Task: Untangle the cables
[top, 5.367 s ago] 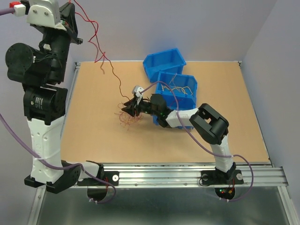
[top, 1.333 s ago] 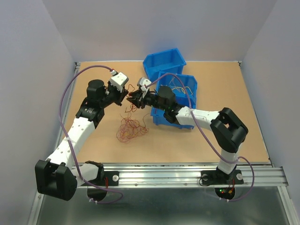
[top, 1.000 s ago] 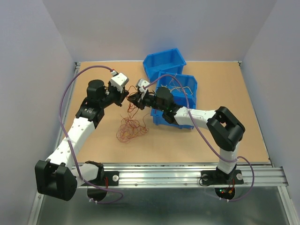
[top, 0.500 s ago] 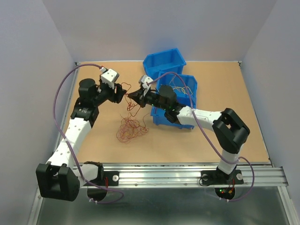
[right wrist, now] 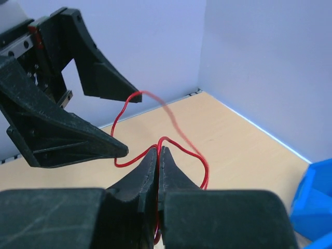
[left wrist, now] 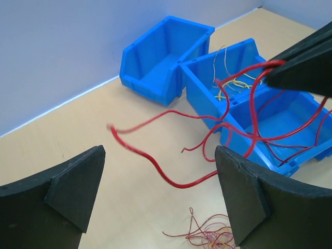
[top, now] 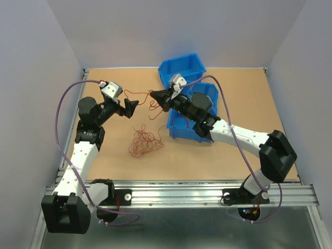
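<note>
A loose tangle of thin red and orange cables lies on the brown table, also low in the left wrist view. My right gripper is shut on one red cable, which it holds above the table just left of the blue bins. The strand is pinched between the closed fingertips and loops out on both sides. My left gripper is open and holds nothing. The red cable hangs free between its spread fingers, touching neither.
Two blue bins stand at the back: an empty one and a nearer one holding several thin yellow and red wires. The right arm lies over the nearer bin. The table's back edge meets the wall.
The left gripper has opened, let go of the red cable and drawn back to the left. The right gripper has moved back and right toward the bins, now pinching the cable.
</note>
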